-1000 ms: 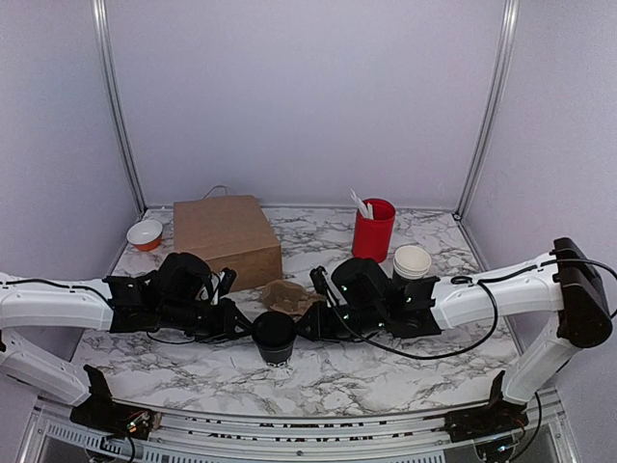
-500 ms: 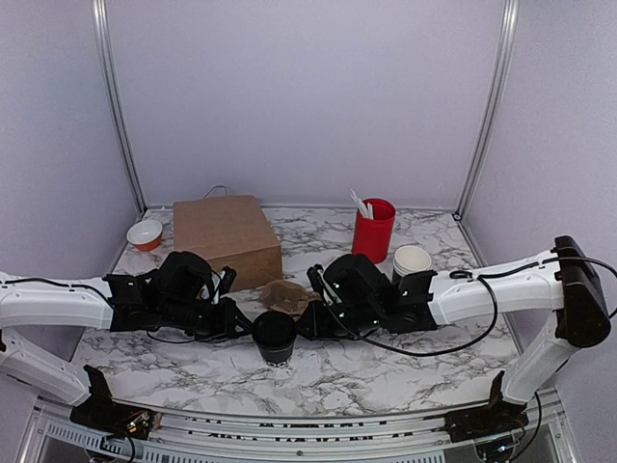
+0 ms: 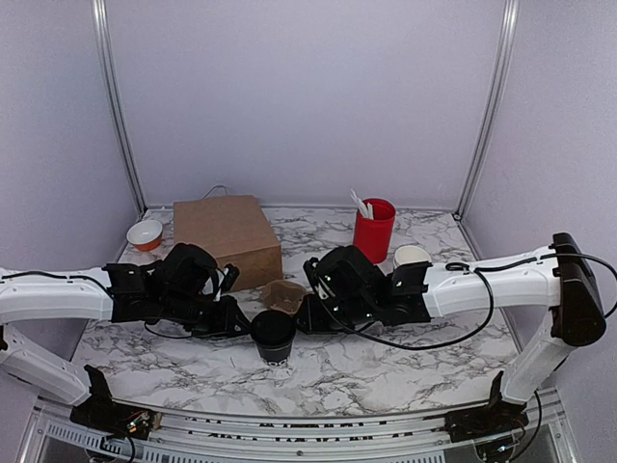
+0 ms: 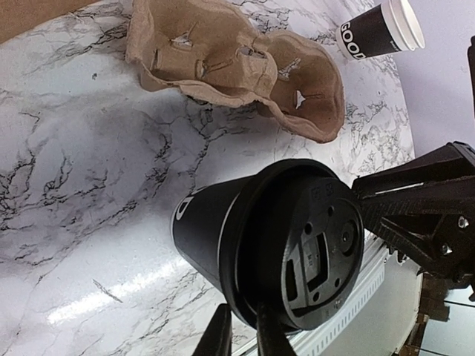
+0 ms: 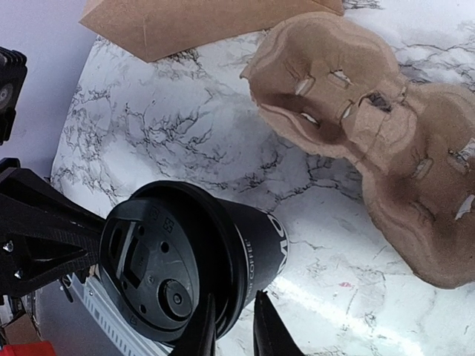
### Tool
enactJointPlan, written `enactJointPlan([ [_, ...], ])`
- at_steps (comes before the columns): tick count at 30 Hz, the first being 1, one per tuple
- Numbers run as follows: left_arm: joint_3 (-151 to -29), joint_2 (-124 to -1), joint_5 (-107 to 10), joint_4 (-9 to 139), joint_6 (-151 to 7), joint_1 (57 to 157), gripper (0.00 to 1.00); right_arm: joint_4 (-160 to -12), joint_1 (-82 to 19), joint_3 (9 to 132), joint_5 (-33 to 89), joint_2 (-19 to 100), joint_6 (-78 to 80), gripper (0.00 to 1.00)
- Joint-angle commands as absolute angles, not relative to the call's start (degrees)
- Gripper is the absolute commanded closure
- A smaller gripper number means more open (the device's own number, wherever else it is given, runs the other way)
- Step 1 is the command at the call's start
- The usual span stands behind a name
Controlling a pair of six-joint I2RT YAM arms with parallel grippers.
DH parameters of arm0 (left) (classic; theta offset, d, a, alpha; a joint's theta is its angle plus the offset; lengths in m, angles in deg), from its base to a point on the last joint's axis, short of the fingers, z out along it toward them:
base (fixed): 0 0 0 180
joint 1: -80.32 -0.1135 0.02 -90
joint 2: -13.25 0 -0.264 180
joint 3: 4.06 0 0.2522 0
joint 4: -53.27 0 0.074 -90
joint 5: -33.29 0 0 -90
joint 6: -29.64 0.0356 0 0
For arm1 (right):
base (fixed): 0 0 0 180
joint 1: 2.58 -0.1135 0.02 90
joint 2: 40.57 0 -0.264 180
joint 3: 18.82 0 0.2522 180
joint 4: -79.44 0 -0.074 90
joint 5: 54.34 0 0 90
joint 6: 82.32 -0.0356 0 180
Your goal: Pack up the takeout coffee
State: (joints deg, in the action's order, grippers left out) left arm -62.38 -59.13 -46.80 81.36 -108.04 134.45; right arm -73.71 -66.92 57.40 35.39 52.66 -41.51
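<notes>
The takeout coffee (image 3: 274,335), a small black cup with a black lid, stands upright on the marble table (image 3: 386,371) between both grippers. My left gripper (image 3: 242,326) reaches in from the left. In the left wrist view its fingers (image 4: 241,315) are opening at the near edge of the lid (image 4: 315,241). My right gripper (image 3: 306,323) reaches in from the right. In the right wrist view its fingers (image 5: 236,311) are opening by the lid's (image 5: 152,271) rim on that side. The cup wall (image 5: 260,241) shows white lettering.
A brown pulp cup carrier (image 3: 285,294) lies just behind the cup. A brown paper bag (image 3: 227,236) stands at the back left, with an orange bowl (image 3: 145,233) beside it. A red cup with white utensils (image 3: 373,230) and stacked lidless black cups (image 3: 412,257) stand at the back right.
My right arm has shifted a little, still beside the cup. The left arm has shifted slightly. The cup sits nearly where it was, and less of the carrier shows.
</notes>
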Motion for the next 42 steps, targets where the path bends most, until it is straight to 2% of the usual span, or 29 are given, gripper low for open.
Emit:
enactJointPlan([
  [1, -65.4, -59.4, -47.0, 82.7, -106.3, 134.9, 0.85, -73.2, -67.4, 60.4, 36.8, 51.7, -40.4, 0.81],
  [18, -66.8, -57.6, -50.0, 86.2, -105.4, 134.9, 0.84, -63.8, -67.6, 64.4, 40.3, 50.5, -32.5, 0.72],
  [21, -67.4, -56.3, -51.6, 87.2, -105.2, 134.9, 0.84, -63.5, -67.6, 66.3, 38.6, 50.5, -26.7, 0.62],
  [27, -68.6, -53.5, -56.3, 90.2, -104.9, 134.5, 0.82, -59.5, -68.5, 72.6, 33.5, 52.8, -10.6, 0.27],
  [30, -68.5, -51.7, -57.9, 90.9, -105.2, 133.8, 0.80, -59.5, -69.1, 73.9, 30.9, 53.4, -3.5, 0.15],
  [34, -68.4, -49.5, -59.8, 91.6, -105.9, 132.9, 0.76, -57.5, -69.6, 77.1, 28.8, 56.1, 3.9, 0.10],
  [42, -67.8, -44.7, -63.4, 93.2, -107.0, 131.9, 0.68, -53.9, -69.6, 82.6, 29.6, 63.0, 10.3, 0.09],
])
